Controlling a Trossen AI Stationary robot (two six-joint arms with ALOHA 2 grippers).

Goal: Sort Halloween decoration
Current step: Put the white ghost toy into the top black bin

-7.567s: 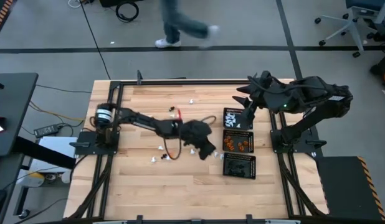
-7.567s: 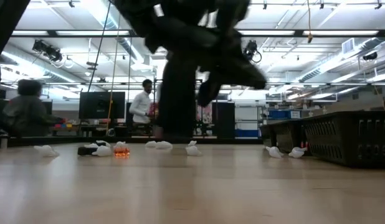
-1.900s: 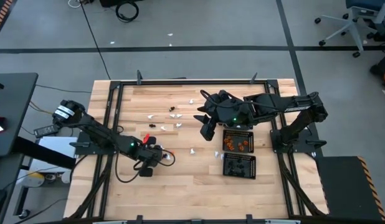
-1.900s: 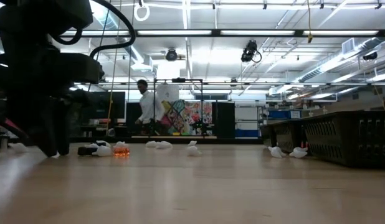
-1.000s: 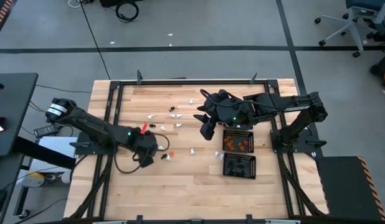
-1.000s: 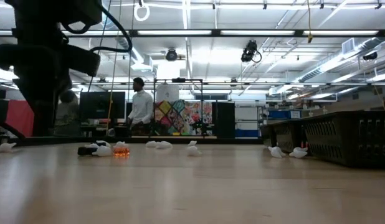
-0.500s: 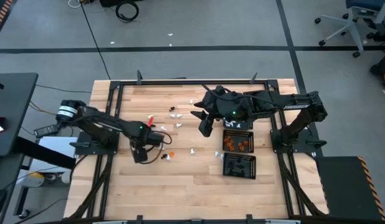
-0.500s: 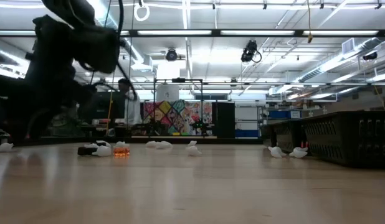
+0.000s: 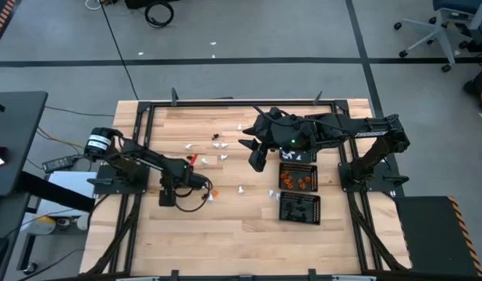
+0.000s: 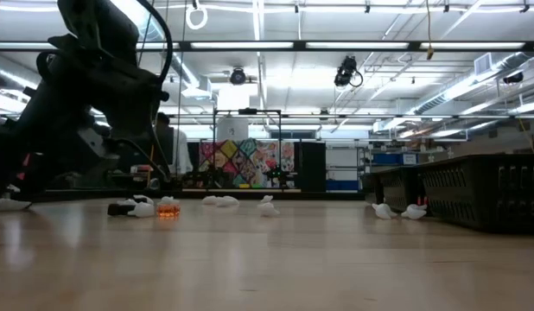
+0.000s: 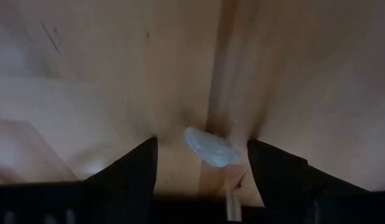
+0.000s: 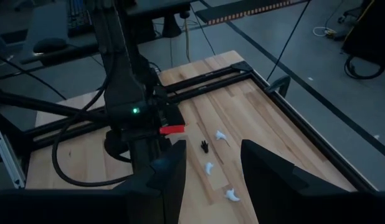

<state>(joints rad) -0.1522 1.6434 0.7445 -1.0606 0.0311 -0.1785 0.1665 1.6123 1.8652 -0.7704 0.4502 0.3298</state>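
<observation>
From above, the left gripper [image 9: 168, 195] sat low at centre-left of the table [image 9: 225, 242], hiding what lay beneath. Only its wrist view showed its fingers spread, released, straddling a white trinket [image 11: 210, 147] on the wood. An orange trinket [image 9: 214, 192] lay well to the right of it. The right gripper [image 9: 256, 160] hung at upper centre beside three black mesh trays [image 9: 298, 180], jaws parted, grasping nothing.

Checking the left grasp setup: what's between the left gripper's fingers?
One white trinket lies on the wood between the open fingers of the left gripper, seen in the left wrist view.
</observation>
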